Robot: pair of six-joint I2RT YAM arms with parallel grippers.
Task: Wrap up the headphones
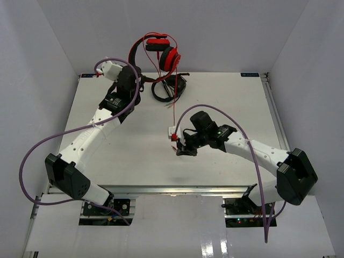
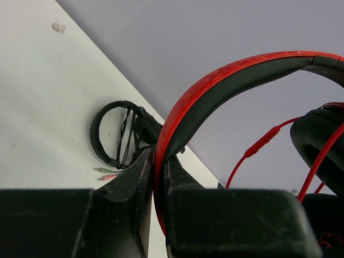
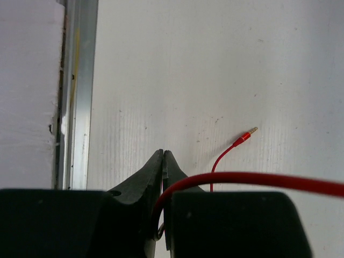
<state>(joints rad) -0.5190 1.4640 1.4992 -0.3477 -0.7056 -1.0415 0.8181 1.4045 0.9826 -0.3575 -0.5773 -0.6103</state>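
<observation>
Headphones (image 1: 169, 56) up off the far counter (image 1: 231, 97) edge, left pincer (image 2: 158, 156) clamped on headband (image 2: 215, 80), right pincer (image 3: 163, 156) nipped shut on cable (image 3: 242, 177) near its plug (image 3: 244, 137); hold cable taut, wind evenly round the band.

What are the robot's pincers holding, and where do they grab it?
The left pincer grips the red over-ear headphones by their curved headband. The right pincer pinches their thin red cable, back from its gold-tipped plug.

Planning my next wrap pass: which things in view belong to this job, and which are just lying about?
Job: red headphones, headband clamped in left gripper; red cable, pinched in right gripper.
Lying about: black headphones, resting on the table.
</observation>
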